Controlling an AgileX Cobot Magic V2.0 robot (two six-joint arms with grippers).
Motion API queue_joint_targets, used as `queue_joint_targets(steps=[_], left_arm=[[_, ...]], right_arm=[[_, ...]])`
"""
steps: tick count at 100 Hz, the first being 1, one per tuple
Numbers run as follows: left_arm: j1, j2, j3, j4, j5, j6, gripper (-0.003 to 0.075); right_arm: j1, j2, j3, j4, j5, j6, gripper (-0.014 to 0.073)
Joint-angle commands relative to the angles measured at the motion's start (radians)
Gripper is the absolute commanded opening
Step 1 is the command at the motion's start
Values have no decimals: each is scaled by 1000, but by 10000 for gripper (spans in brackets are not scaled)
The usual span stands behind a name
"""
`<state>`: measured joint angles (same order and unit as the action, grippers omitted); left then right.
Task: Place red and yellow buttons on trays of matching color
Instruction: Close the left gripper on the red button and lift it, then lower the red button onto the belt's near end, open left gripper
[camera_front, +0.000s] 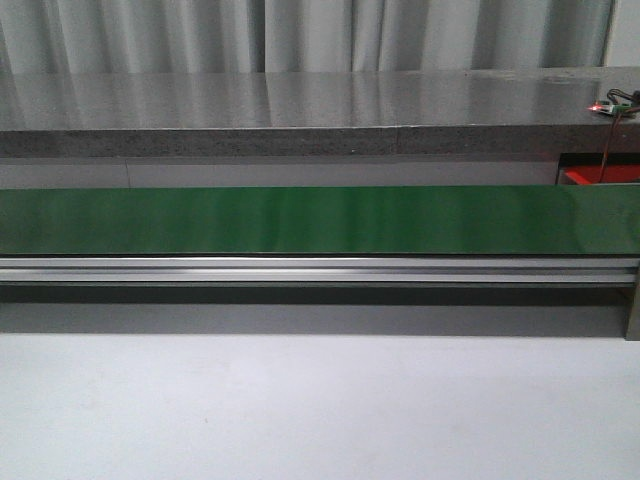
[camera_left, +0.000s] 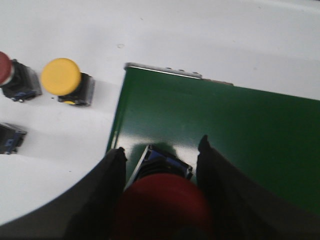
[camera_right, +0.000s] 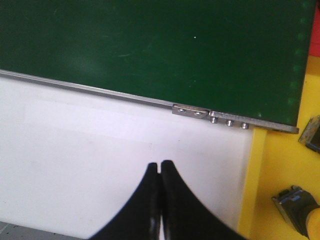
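**Now: one red button in our left gripper over the belt end**

Ahead of us a long green belt (camera_front: 320, 220) runs across the whole front view on an aluminium rail (camera_front: 320, 270), with white tabletop (camera_front: 300, 410) in front of it and a grey ledge and pale curtains behind. At the far right of that view a bit of red shows behind the belt; we cannot tell what it is.

Our left gripper (camera_left: 160, 160) has its dark fingers (camera_left: 112, 190) spread apart around a red button (camera_left: 162, 205), the cap between them and its black and blue base pointing toward the belt; whether the pads actually press it we cannot tell. It sits above the corner of the belt, where the metal end strip meets white table. Beside that edge the table holds three more buttons: one yellow button (camera_left: 62, 77), one red-capped button (camera_left: 10, 72) at the frame's edge, and one dark body (camera_left: 10, 137) whose cap is cut off.

Our right gripper (camera_right: 160, 167) is pressed fully together, holding nothing, over bare white table just short of the belt's rail. Beyond the belt's other end lies the yellow tray (camera_right: 285, 175), with two button bodies on it: one grey and blue body (camera_right: 295, 207) and one partial body (camera_right: 311, 132).
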<state>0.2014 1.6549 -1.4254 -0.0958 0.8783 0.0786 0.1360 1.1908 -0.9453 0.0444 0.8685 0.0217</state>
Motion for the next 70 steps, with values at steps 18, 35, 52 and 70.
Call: queue_joint_targets(steps=[18,35,52,70], left_arm=[[-41,39,-35,-7,-59,-1,231],[-41,98,-35,-9,-78,-1,231],[-41,115,-35,-44,-81,-1,240],[-41,115,-41,-51,-81,1,414]], right_arm=[[-2,-27,-32,-1,-40,-6,-74],[-2,-27,-32,-1,-40,-6,-74],[-2,-27,-32,-1,-39,-6,-74],[-2,-27,-32,-1,-39,-6,-74]])
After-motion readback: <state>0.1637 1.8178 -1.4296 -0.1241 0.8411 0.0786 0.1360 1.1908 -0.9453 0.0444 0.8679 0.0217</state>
